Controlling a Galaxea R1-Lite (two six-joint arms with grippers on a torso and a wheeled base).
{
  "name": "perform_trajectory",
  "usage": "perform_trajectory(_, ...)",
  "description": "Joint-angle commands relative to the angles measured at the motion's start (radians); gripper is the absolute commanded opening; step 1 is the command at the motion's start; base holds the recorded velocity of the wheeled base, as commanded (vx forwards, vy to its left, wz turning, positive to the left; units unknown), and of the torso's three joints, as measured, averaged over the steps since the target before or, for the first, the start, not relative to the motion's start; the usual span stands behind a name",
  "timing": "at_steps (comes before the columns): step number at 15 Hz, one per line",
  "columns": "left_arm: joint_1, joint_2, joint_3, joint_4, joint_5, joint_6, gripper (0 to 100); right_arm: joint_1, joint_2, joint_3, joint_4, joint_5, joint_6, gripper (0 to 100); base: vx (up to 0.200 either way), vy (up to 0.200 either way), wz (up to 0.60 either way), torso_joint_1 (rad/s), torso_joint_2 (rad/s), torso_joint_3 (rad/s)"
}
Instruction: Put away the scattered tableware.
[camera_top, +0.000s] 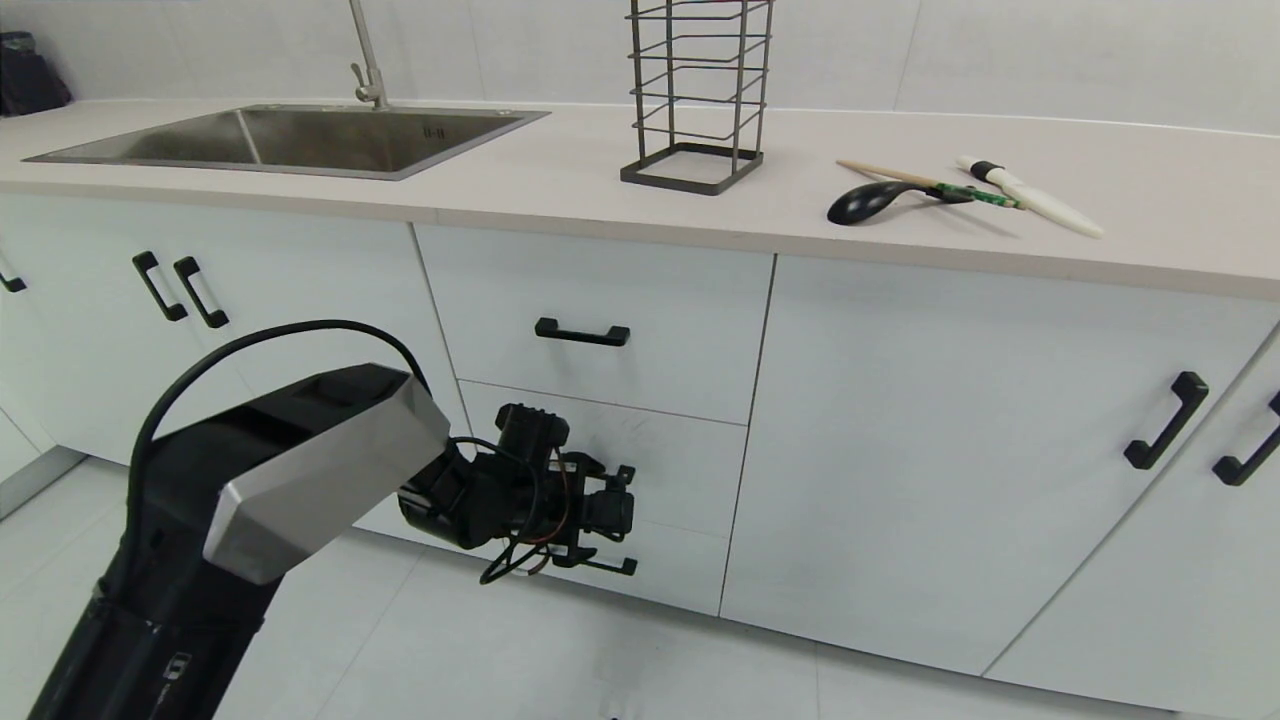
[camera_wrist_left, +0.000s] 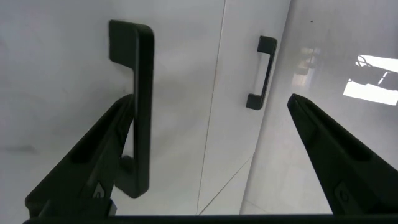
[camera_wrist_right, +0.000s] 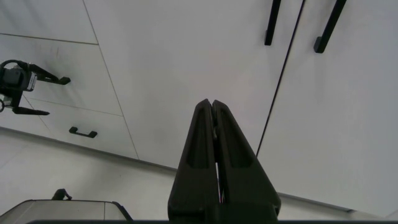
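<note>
The scattered tableware lies on the right of the countertop: a black spoon (camera_top: 865, 203), a wooden stick (camera_top: 885, 172), a green-handled piece (camera_top: 985, 195) and a white utensil with a black band (camera_top: 1035, 200). My left gripper (camera_top: 622, 518) is open, low in front of the middle drawer, far below the tableware. In the left wrist view, a black drawer handle (camera_wrist_left: 138, 106) stands just inside one finger of that gripper (camera_wrist_left: 208, 102). My right gripper (camera_wrist_right: 214, 112) is shut on nothing, facing the white cabinet doors.
A wire rack (camera_top: 695, 100) stands mid-counter, and a steel sink (camera_top: 300, 140) with a tap is at the left. The top drawer handle (camera_top: 582, 332) is above the left gripper. The bottom drawer handle (camera_wrist_right: 83, 132) is below it. Cabinet door handles (camera_top: 1165, 420) are on the right.
</note>
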Motion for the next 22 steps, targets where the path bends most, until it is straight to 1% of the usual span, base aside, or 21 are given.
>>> perform_trajectory(1, -0.011, 0.013, 0.004, 0.005, -0.001, 0.0, 100, 0.0, 0.001, 0.0, 0.0, 0.0, 0.0, 0, 0.0, 0.0, 0.0, 0.0, 0.0, 0.0)
perform_trajectory(2, -0.012, 0.013, 0.009, 0.01, -0.001, 0.0, 100, 0.0, 0.001, 0.0, 0.0, 0.002, 0.0, 0, 0.0, 0.0, 0.0, 0.0, 0.0, 0.0)
perform_trajectory(5, -0.012, 0.006, 0.095, 0.004, -0.001, 0.002, 100, 0.0, 0.001, 0.0, 0.0, 0.0, 0.0, 0, 0.0, 0.0, 0.0, 0.0, 0.0, 0.0)
perform_trajectory(8, -0.003, -0.026, 0.154, 0.002, -0.001, 0.003, 100, 0.0, 0.001, 0.0, 0.0, 0.0, 0.0, 0, 0.0, 0.0, 0.0, 0.0, 0.0, 0.0)
perform_trajectory(14, 0.005, -0.111, 0.222, 0.002, -0.003, 0.002, 100, 0.0, 0.001, 0.0, 0.0, 0.0, 0.0, 0, 0.0, 0.0, 0.0, 0.0, 0.0, 0.0)
perform_trajectory(16, 0.008, -0.157, 0.25, 0.002, -0.003, 0.0, 100, 0.0, 0.001, 0.0, 0.0, 0.002, 0.0, 0, 0.0, 0.0, 0.0, 0.0, 0.0, 0.0)
perform_trajectory(20, 0.011, -0.289, 0.362, 0.002, -0.004, -0.001, 100, 0.0, 0.001, 0.0, 0.0, 0.0, 0.0, 0, 0.0, 0.0, 0.0, 0.0, 0.0, 0.0)
perform_trajectory(21, 0.008, -0.356, 0.397, 0.001, -0.004, -0.004, 100, 0.0, 0.001, 0.0, 0.0, 0.0, 0.0, 0, 0.0, 0.0, 0.0, 0.0, 0.0, 0.0)
perform_trajectory(22, 0.006, -0.378, 0.409, 0.001, -0.004, -0.004, 100, 0.0, 0.001, 0.0, 0.0, 0.0, 0.0, 0, 0.0, 0.0, 0.0, 0.0, 0.0, 0.0)
